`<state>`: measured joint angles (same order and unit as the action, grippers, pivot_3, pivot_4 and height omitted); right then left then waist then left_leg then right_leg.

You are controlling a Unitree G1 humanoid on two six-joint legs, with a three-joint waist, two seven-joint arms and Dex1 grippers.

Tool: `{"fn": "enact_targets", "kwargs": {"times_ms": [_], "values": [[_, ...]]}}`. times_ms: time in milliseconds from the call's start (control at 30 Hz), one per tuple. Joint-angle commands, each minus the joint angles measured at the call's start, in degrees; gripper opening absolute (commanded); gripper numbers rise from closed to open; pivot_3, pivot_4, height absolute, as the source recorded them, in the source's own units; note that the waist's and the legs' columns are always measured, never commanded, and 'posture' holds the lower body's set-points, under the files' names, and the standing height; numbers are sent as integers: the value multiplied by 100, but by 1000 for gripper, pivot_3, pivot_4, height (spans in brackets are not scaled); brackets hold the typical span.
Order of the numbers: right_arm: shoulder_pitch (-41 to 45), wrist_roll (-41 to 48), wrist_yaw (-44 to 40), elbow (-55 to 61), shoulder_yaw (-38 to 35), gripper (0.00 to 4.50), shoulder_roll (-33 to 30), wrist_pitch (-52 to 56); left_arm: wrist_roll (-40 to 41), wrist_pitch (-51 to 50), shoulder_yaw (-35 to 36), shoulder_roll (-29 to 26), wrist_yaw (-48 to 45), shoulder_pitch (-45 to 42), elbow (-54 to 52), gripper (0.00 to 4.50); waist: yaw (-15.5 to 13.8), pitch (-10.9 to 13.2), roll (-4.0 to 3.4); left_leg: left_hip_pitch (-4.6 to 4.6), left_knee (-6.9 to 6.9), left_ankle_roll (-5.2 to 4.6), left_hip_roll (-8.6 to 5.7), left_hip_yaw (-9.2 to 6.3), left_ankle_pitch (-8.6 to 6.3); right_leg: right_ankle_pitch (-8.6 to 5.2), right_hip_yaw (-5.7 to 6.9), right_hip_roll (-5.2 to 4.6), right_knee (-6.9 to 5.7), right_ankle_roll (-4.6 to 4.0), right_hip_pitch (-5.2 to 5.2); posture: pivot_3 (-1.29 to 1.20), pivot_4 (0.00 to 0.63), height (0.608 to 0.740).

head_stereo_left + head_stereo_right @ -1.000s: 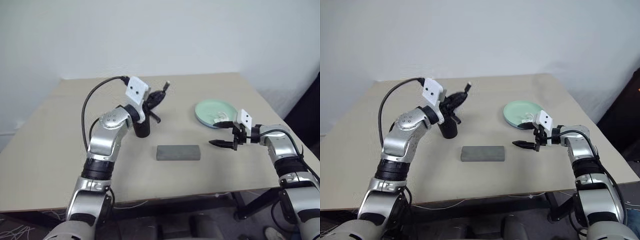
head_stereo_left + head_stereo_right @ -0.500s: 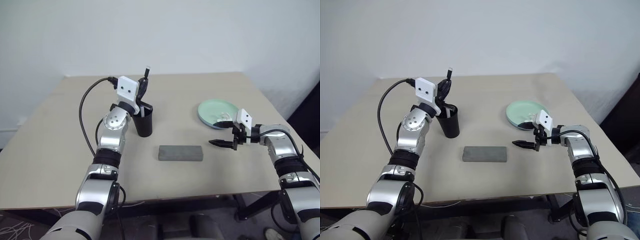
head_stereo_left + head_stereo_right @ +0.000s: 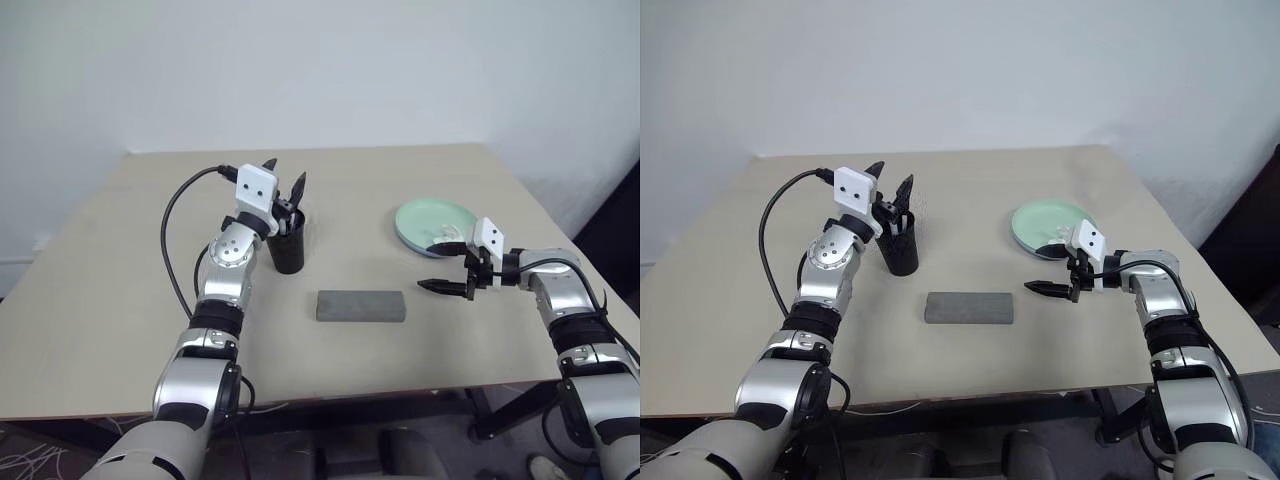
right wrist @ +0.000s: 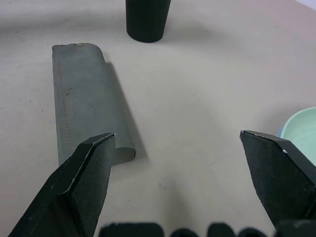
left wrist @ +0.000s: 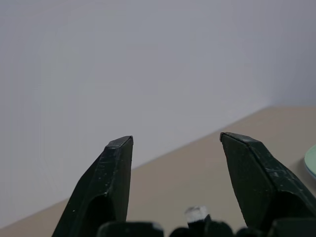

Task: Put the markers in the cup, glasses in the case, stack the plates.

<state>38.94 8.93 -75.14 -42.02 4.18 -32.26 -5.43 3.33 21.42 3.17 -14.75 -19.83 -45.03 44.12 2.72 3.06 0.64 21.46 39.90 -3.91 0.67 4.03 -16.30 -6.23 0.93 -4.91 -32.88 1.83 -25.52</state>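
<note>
Beige table point(image 3: 120, 300) under a plain white wall: your left gripper point(image 3: 284, 184) hangs spread over the black cup point(image 3: 288, 248) at about ten o'clock, a marker point(image 3: 283, 224) standing inside it, so that part looks done. At centre the grey case point(image 3: 361, 305) lies shut. At two o'clock the plates point(image 3: 430, 222) sit stacked, your right gripper point(image 3: 437, 286) spread just beside them.

a big tan table point(image 3: 120, 300) stands by a plain white wall point(image 3: 320, 70). a small stack of plates point(image 3: 443, 236) lies at the table's right side. dark floor point(image 3: 610, 230) shows past the table's right edge.
</note>
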Motion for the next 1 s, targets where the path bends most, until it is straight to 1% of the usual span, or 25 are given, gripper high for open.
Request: {"fn": "enact_targets", "kwargs": {"times_ms": [33,167,267,433,567,667,800,900,1000], "values": [[217,51,5,82,-112,4369,-30,-88,156,-11,112,28,-51,-225,-188,2791,0,0,0,0,0,0,0,0,0,0,0,0,0,0,0,0,0,733],[229,55,64,42,-137,4369,-6,-128,446,-375,184,27,-339,-150,-454,2791,2,0,0,1,0,0,0,-1,0,0,1,0,0,0,0,0,0,733],[249,70,163,2,-179,4369,17,-151,984,-1108,211,-64,-1003,113,-1096,2791,9,0,0,4,1,0,0,-1,0,0,1,0,0,0,-2,0,0,733],[228,81,182,-61,-190,4369,29,-217,1749,-2485,93,-462,-2116,959,-2663,2791,29,-1,-2,2,0,1,2,-1,-1,0,-1,3,-4,-1,-6,0,0,733],[188,112,160,-15,-216,4369,22,-191,2054,-3241,-25,-836,-2638,1751,-3669,2791,27,-1,-3,3,1,2,5,-1,-1,-4,-2,5,-7,-7,-7,0,0,733],[146,132,144,18,-233,4369,14,-170,1953,-3356,-102,-1092,-2864,2308,-4033,2791,21,-1,-3,1,3,2,6,2,-1,-7,-3,3,-6,-12,-5,0,0,733],[57,167,189,107,-271,4369,12,-89,1574,-2983,-127,-1272,-2869,2794,-3851,2791,7,-2,-4,-2,5,4,11,1,-1,-8,-4,1,-7,-12,-5,0,0,733],[-71,223,263,172,-370,4369,-40,-25,1273,-2584,-120,-1224,-2667,2939,-3527,2791,0,-2,-4,-1,5,13,21,2,-6,-8,-3,-1,-7,-13,-5,0,0,733],[-201,277,304,207,-497,4369,-129,30,1135,-2402,-117,-1104,-2463,2899,-3295,2791,-4,-2,-5,2,5,17,21,3,-9,-7,-4,-2,-6,-13,-7,0,0,733]]}}
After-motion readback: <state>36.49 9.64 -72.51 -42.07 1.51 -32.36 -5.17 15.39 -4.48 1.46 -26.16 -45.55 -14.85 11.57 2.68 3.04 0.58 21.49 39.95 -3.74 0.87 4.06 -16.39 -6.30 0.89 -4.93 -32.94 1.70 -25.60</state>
